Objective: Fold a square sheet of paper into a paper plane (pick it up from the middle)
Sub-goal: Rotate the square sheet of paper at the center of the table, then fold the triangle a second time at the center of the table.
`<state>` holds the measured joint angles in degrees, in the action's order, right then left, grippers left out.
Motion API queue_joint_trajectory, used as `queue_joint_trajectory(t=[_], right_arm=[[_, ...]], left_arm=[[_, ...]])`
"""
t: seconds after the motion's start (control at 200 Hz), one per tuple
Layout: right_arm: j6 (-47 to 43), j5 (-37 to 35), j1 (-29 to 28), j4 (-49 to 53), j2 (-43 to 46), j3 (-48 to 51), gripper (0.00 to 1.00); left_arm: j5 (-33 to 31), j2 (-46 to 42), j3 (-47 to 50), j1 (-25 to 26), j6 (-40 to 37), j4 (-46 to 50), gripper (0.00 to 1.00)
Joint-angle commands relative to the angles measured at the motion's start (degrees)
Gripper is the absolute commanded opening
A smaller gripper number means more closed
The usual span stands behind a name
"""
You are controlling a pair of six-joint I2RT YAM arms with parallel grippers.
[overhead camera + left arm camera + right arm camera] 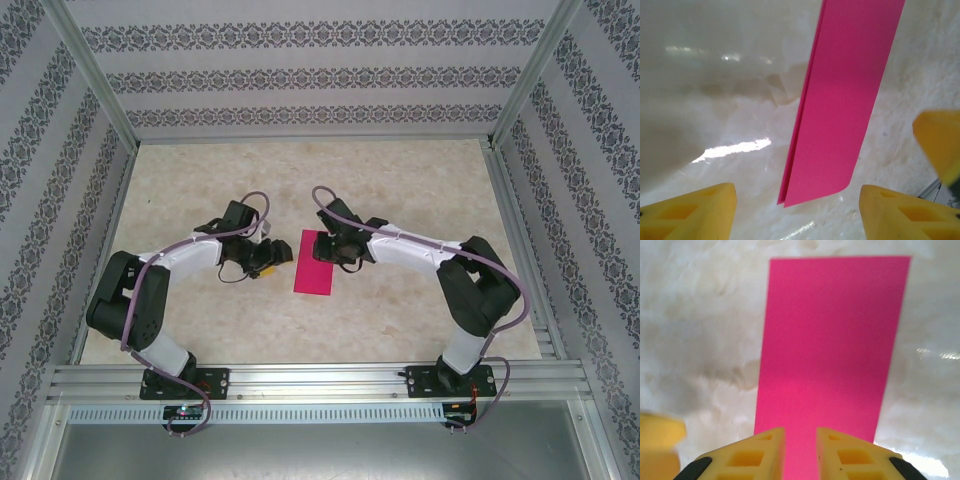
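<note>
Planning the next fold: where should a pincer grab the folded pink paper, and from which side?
Probably the folded pink paper is best pinched on the long edge whose two layers part slightly in the left wrist view, around mid-length, coming in low from that side. It lies flat on the table, so only that lip lets a finger under.

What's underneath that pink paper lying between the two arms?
A second pink layer peeks out along its edge, so the sheet of paper is folded double, resting on the pale table. Anything between the layers is covered.
</note>
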<state>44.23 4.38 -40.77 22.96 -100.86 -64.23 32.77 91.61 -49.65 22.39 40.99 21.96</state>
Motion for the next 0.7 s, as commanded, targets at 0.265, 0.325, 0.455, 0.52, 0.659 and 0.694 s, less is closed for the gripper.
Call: queue_joint_trajectory(t=[0.265,0.325,0.455,0.52,0.659,0.694], right_arm=[[5.42,0.62,1.90,-2.33,-6.43,-0.06,0.23],[5.83,0.88,2.01,-2.39,-7.01,0.19,0.23],[6.77,1.31,2.36,-3.25,-7.25,1.37,0.23],[7.43,1.66,2.76,-4.04,-7.16,2.37,0.24],[8.78,3.43,3.42,-6.54,-7.08,4.42,0.24],[9.04,3.84,3.64,-7.00,-7.07,4.77,0.24]], left_arm=[[2.57,0.74,1.75,5.07,3.52,-2.09,0.68],[3.39,1.19,1.38,5.35,3.57,-2.27,0.69],[4.07,2.02,0.82,6.16,3.29,-2.18,0.71],[4.27,2.47,0.65,6.59,3.38,-2.27,0.71],[4.64,3.38,-0.13,7.50,3.18,-2.10,0.73],[4.58,3.53,-0.31,7.62,3.00,-2.09,0.73]])
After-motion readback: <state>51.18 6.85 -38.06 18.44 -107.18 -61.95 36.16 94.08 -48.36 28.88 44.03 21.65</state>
